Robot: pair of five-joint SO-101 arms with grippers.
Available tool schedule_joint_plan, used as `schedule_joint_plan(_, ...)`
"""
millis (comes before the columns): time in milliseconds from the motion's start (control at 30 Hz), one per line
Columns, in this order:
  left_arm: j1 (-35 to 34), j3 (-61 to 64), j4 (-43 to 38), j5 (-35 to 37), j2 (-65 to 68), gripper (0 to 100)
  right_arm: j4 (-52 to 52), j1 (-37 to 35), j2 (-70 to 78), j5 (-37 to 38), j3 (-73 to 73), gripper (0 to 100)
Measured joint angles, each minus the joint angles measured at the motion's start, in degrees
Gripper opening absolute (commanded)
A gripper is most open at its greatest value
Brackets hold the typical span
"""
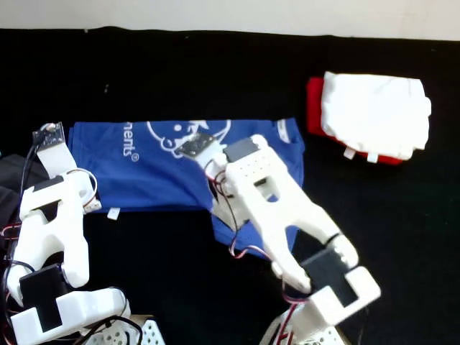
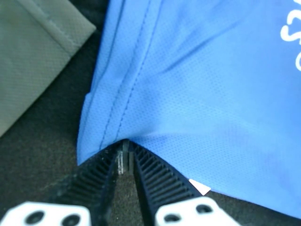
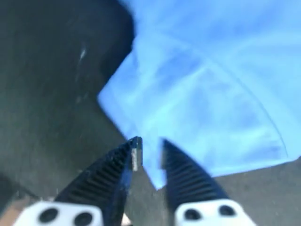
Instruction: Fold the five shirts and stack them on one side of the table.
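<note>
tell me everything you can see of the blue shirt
The blue shirt is fine mesh-looking knit with white print and a stitched hem, spread partly folded on the black table. The left gripper pinches its hem edge; the right gripper, slightly open, straddles another corner. A white tag shows at its near edge.

Light check, high view: I am seeing bright, even light coming from overhead. The white shirt (image 1: 374, 115) near the table's far right corner is washing out, and glare is flattening most of its folds. The black table (image 1: 144, 65) is soaking up the light and showing almost no cast shadows. The blue shirt (image 1: 165, 165) is reading evenly lit. In the left wrist view its creases are throwing soft, shallow shadows, and the table beside its hem is staying dim.
</note>
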Motion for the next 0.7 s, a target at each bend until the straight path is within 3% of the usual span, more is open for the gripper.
schedule_joint_plan(233,0.0,0.0,0.0,0.0,0.0,1,-0.4,-2.8,-0.9,5.5,9.7,27.7)
schedule_joint_plan(400,0.0,0.0,0.0,0.0,0.0,1,-7.1,-3.3,-0.9,6.1,14.4,27.7)
schedule_joint_plan(700,0.0,0.0,0.0,0.0,0.0,1,-14.4,2.0,5.7,8.6,15.6,27.6)
